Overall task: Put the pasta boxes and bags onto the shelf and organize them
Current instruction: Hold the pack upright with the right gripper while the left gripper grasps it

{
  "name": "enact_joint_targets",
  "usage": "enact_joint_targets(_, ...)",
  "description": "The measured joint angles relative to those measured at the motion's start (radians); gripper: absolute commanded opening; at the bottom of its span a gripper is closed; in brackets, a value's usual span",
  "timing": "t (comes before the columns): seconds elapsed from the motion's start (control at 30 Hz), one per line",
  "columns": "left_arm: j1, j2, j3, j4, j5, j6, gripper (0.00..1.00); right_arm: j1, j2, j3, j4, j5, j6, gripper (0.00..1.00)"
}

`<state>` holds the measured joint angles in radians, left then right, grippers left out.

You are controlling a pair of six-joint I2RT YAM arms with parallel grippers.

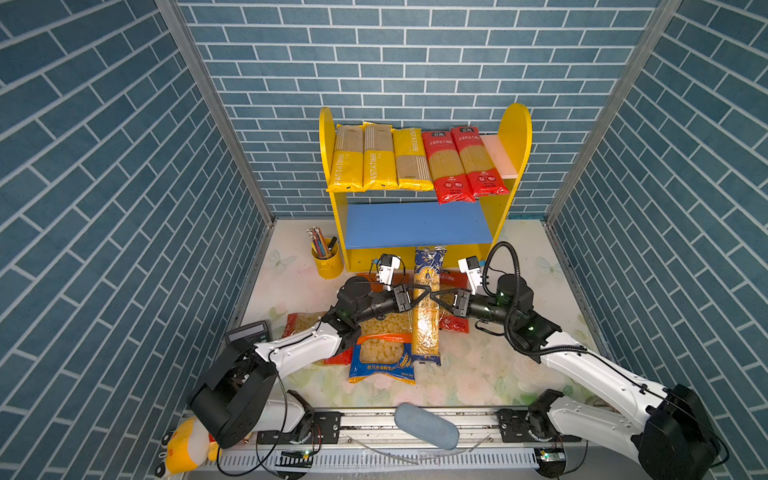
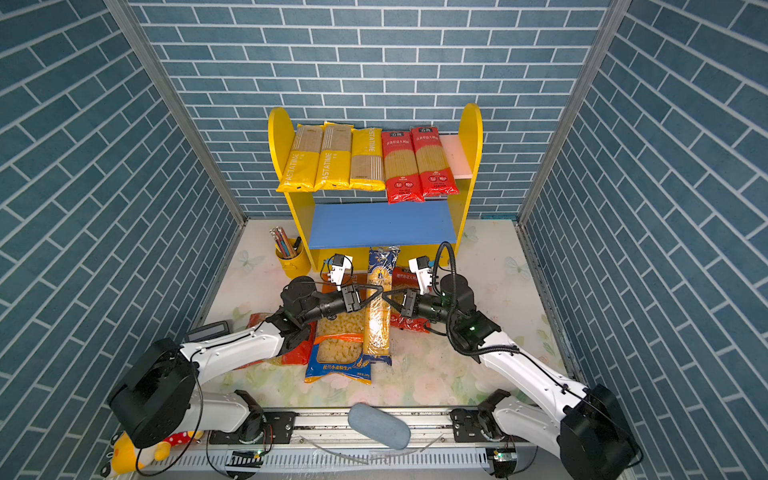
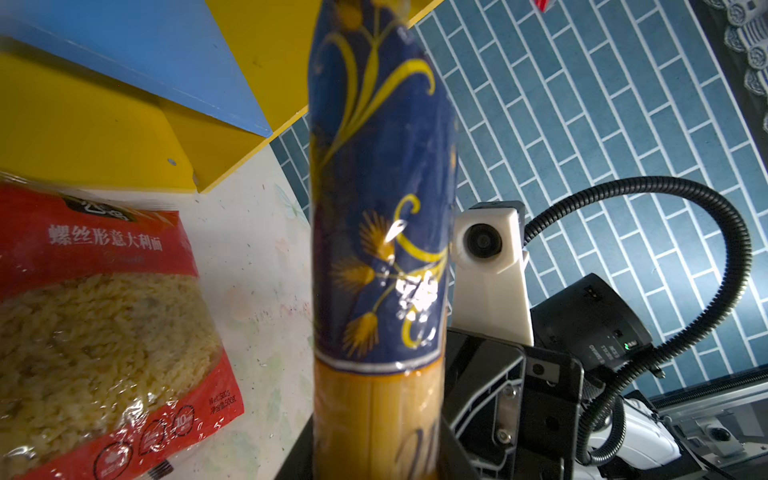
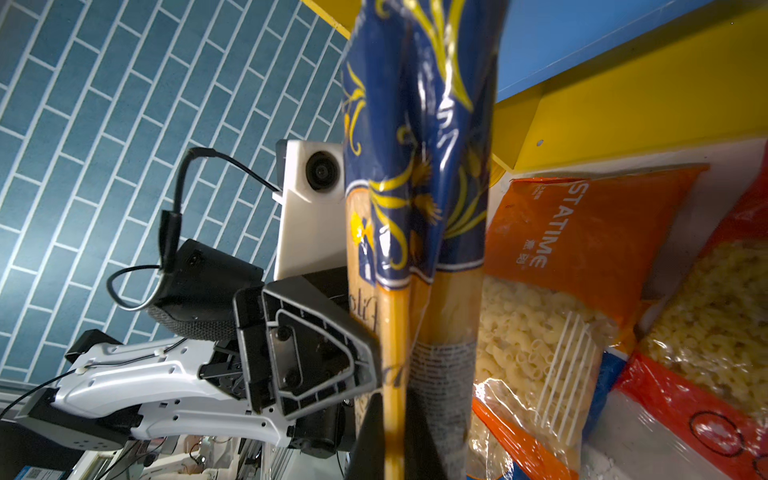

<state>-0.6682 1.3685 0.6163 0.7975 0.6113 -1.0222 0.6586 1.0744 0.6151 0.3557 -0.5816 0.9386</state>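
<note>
A dark-blue spaghetti pack is held up in front of the shelf, over the macaroni bags. My left gripper has its jaws against both sides of the pack's middle. From the opposite side my right gripper is shut on the same pack. Three yellow packs and two red spaghetti packs lie side by side on the pink upper board. The blue lower board is bare.
A blue-and-orange macaroni bag, a red bag and other bags lie under the arms. A yellow pencil cup stands left of the shelf. A calculator, a plush toy and a grey oblong pad sit near the front rail.
</note>
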Motion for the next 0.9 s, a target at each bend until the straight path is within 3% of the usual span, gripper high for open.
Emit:
enact_joint_targets(0.23,0.034,-0.002,-0.016,0.004,0.004,-0.041,0.04,0.046,0.001,-0.055,0.116,0.082,0.051,0.48)
enact_joint_targets(0.43,0.091,-0.161,-0.091,-0.017,-0.066,-0.047,0.0,0.111,-0.02,-0.15,0.189,0.124,0.088,0.63)
enact_joint_targets(0.67,0.097,-0.44,-0.074,-0.139,-0.191,0.112,0.0,0.139,-0.007,-0.161,0.245,0.122,0.113,0.73)
enact_joint_targets(0.9,0.098,-0.502,0.011,-0.234,-0.346,0.226,0.0,0.196,0.08,-0.162,0.388,0.129,0.149,0.89)
